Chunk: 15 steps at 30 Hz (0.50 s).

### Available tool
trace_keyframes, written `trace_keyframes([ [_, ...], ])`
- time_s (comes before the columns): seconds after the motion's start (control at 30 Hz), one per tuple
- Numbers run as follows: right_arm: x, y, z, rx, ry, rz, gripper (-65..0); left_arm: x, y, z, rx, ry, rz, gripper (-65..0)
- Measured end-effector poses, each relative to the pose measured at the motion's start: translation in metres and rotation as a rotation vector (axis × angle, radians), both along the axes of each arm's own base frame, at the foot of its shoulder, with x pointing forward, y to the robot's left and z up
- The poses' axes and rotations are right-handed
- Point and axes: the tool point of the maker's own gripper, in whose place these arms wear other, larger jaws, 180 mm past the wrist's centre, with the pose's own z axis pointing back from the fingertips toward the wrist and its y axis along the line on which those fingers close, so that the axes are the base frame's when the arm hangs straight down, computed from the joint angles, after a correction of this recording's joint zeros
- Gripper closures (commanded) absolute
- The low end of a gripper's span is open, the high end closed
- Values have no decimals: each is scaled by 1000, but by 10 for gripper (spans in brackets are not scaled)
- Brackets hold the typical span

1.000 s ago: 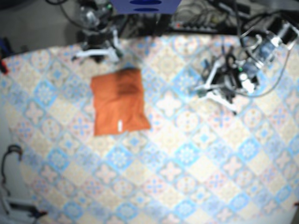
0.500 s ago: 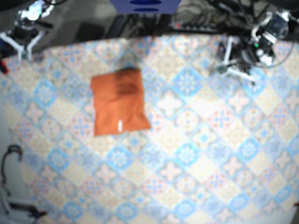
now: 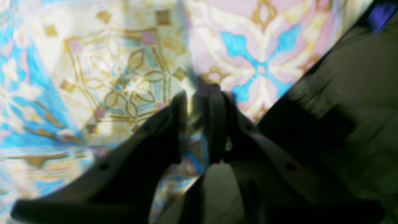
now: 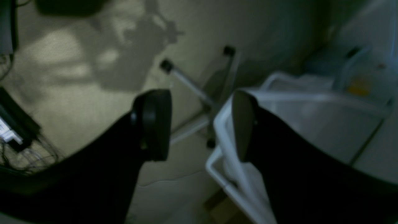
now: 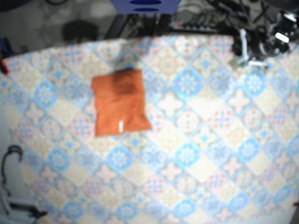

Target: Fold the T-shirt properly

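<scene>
The orange T-shirt point(image 5: 119, 107) lies folded into a compact rectangle on the patterned tablecloth point(image 5: 196, 140), left of centre, with a small white tag near its front edge. My left gripper point(image 5: 246, 55) is drawn back to the table's far right corner, far from the shirt. In the left wrist view, that left gripper point(image 3: 199, 93) hovers over the cloth pattern with its fingers point(image 3: 178, 124) nearly together and nothing between them. My right gripper point(image 4: 200, 124) is open and empty, pointing at the floor beyond the table. It does not appear in the base view.
Cables and dark equipment point(image 5: 201, 18) line the table's far edge, with a blue box point(image 5: 145, 5) at the top middle. A white frame point(image 4: 236, 183) and chair legs point(image 4: 192, 84) show in the right wrist view. A cable loop point(image 5: 11, 156) lies at the left edge.
Both arms have pulled away from the shirt. The right arm swung off to the far left and left the base view. The left arm retreated to the far right corner. The shirt has not moved.
</scene>
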Motion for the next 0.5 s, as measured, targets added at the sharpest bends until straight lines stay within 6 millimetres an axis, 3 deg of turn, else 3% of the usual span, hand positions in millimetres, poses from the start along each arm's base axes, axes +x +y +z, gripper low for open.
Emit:
trace_keyframes([
  [0.1,-18,14,-22,36,-19,-25,-303,0,-1,-4,-83,-25,81,-132],
  [0.27,-40,34,-37,75,-22,-57,-303,1,-2,-4,-76,-33,87,-132],
  [0.43,-28,33,-36,53,-85,-18,-303,-14,-9,13,70,-73,63,-132],
  [0.5,-16,31,-36,46,-116,-3,-303,-29,-9,25,184,-6,-53,-132],
])
